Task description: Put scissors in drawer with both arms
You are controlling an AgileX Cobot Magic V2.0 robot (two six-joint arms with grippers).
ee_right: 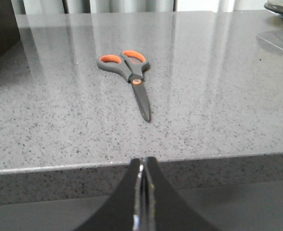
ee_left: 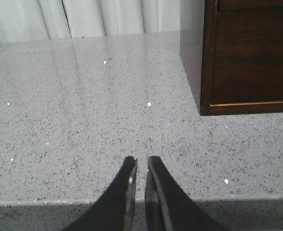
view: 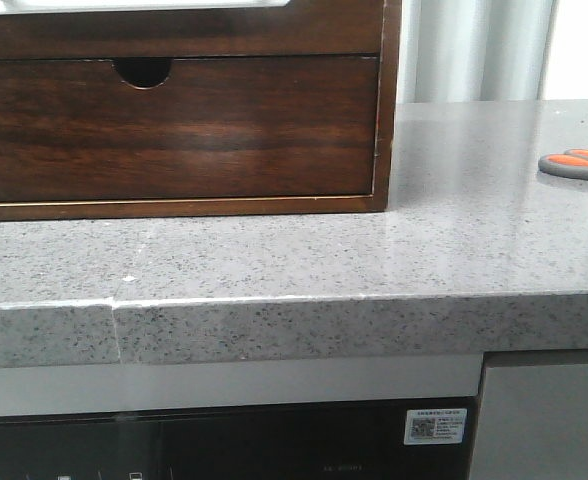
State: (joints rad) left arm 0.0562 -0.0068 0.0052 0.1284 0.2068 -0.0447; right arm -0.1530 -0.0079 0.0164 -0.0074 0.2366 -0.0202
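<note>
Scissors (ee_right: 130,77) lie flat on the grey speckled worktop (view: 304,260), both tools off its front edge.

In the front view the scissors' orange-lined handles show at the worktop's right edge, well apart from the wooden cabinet (view: 184,110) at the back left; the drawer (view: 174,25) with the long white cut-out sits at its top, pushed in. The right tool (ee_right: 142,166) is closed and empty, blades pointing towards it. The left tool (ee_left: 141,163) has its fingers nearly together, holding nothing, near the cabinet's corner.
</note>
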